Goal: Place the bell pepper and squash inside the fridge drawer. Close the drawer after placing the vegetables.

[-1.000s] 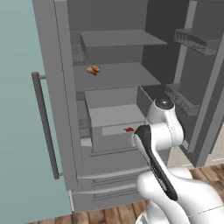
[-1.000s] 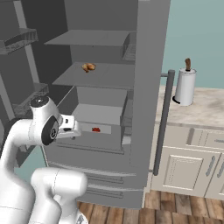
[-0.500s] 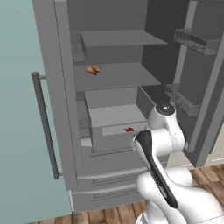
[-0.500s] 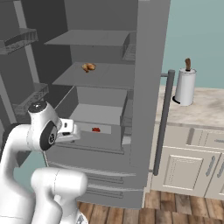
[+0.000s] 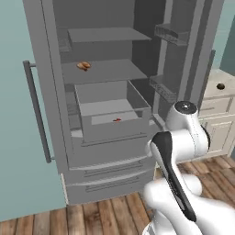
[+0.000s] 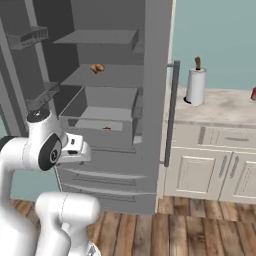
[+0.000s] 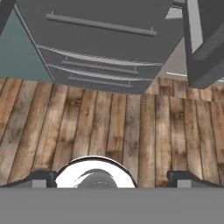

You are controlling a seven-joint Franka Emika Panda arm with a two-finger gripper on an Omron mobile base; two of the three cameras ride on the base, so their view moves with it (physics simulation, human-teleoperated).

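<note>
The fridge drawer (image 5: 110, 131) (image 6: 102, 125) stands pulled out of the open fridge, below the middle shelf. A small red bit of the bell pepper (image 5: 117, 120) (image 6: 106, 128) shows just behind the drawer's front panel. The squash is on the counter at the right. My gripper (image 7: 113, 178) is open with nothing between its fingers. It hangs low in front of the fridge and points down at the wooden floor. The arm's white elbow (image 5: 186, 108) stands to the right of the drawer.
An orange-brown food item (image 5: 83, 65) (image 6: 97, 67) lies on the shelf above the drawer. Two wide grey fronts with bar handles (image 7: 100, 26) sit below it. The fridge doors stand open on both sides. A counter with a paper towel roll (image 6: 195, 86) is at the right.
The whole picture has shifted a little leftward, so the base has moved. The arm's elbow has swung slightly right and down. The gripper stays open.
</note>
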